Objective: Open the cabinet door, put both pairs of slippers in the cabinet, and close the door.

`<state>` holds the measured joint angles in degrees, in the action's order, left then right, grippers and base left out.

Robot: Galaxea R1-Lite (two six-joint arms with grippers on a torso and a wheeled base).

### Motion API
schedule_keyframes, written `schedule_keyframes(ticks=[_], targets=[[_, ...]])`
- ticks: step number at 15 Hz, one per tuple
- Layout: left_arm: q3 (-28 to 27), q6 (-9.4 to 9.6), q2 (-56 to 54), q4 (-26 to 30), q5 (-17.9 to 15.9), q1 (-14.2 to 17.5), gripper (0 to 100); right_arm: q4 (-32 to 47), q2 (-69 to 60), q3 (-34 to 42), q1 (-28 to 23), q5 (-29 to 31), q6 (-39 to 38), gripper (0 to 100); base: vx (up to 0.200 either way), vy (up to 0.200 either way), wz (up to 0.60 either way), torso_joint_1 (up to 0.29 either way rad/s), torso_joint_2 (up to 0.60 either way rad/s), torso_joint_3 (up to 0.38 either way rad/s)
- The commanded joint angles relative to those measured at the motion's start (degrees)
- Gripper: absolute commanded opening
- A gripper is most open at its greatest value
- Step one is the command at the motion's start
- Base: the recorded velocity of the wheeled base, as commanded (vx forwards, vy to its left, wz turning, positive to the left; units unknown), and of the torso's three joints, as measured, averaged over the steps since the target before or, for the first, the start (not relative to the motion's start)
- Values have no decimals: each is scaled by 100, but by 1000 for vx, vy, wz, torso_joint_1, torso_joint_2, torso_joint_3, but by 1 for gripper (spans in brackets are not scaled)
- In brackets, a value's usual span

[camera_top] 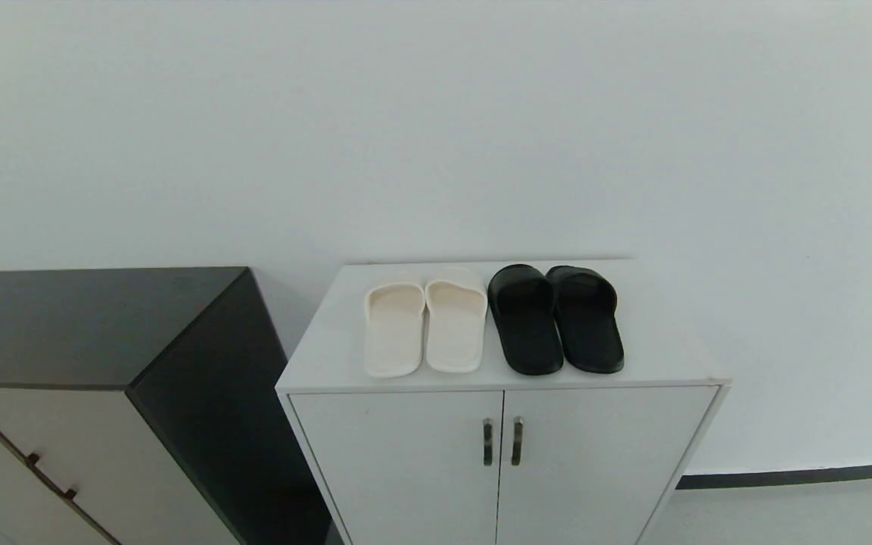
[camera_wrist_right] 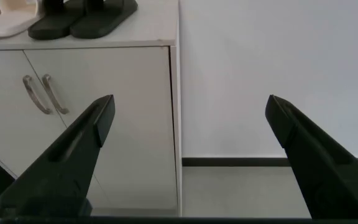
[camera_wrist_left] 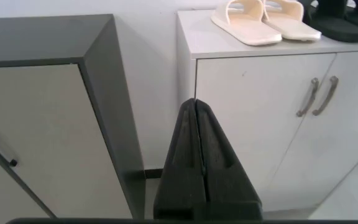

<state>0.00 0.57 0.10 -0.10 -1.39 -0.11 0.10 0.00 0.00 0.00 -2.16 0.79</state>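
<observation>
Both pairs sit on top of the cabinet point(camera_top: 326, 356), cream slippers point(camera_top: 425, 329) beside black slippers point(camera_top: 555, 319), doors closed. The left tool point(camera_wrist_left: 196, 107) is pinched together, empty; the right tool point(camera_wrist_right: 189, 106) gapes wide, holding nothing. The handles point(camera_top: 487, 441) look stiff, good to hook; the slippers seem light and squashy, so pinch the strap

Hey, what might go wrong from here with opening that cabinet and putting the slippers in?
The two handles sit close together, so the open right tool may catch both. The left door may swing into the dark cabinet beside it. The white slippers and black slippers lie close, so lifting one pair may nudge the other.
</observation>
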Motion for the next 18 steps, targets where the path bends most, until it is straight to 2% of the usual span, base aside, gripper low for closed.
schedule_keyframes(ticks=[1, 3, 6, 7, 9, 10, 12, 14, 15, 17, 18], targets=[[0, 4, -1, 1, -2, 2, 0, -1, 9, 0, 0, -4, 0, 100, 200, 0, 0, -12, -2, 17], [0, 83, -1, 1, -28, 2, 0, -1, 9, 0, 0, -4, -9, 100, 200, 0, 0, 2, 0, 5], [0, 48, -1, 1, -19, 2, 0, -19, 9, -9, 0, 66, 61, 100, 0, 0, 0, 0, 0, 0], [0, 57, -1, 1, -28, 2, 0, -19, 79, -229, 0, 58, 70, 100, 0, 0, 0, 0, 0, 0], [0, 83, -1, 1, -54, 2, 0, 166, 1670, -2206, 149, -22, -791, 100, 0, 0, 0, 0, 0, 0], [0, 83, -1, 1, -54, 2, 0, 219, 2584, -2672, 211, -215, -659, 100, 0, 0, 0, 0, 0, 0], [0, 66, -1, 1, -46, 2, 0, 175, 3674, -2856, 237, -285, 44, 100, 0, 0, 0, 0, 0, 0], [0, 92, -1, 1, -46, -7, 0, 140, 4456, -3190, 483, -408, 79, 100, 0, 0, 0, 0, 0, 0], [0, 285, -1, 1, -63, 2, 0, 175, 5344, -3560, 1239, -408, -510, 100, 0, 0, 0, 0, 0, 0], [0, 294, -1, 1, -72, 2, 0, 148, 6152, -4113, 2171, -356, -1749, 100, 0, 0, 0, 0, 0, 0], [0, 294, -1, 1, -81, 2, 0, 148, 6469, -4430, 2593, -136, -2083, 100, 0, 0, 0, 0, 0, 0]])
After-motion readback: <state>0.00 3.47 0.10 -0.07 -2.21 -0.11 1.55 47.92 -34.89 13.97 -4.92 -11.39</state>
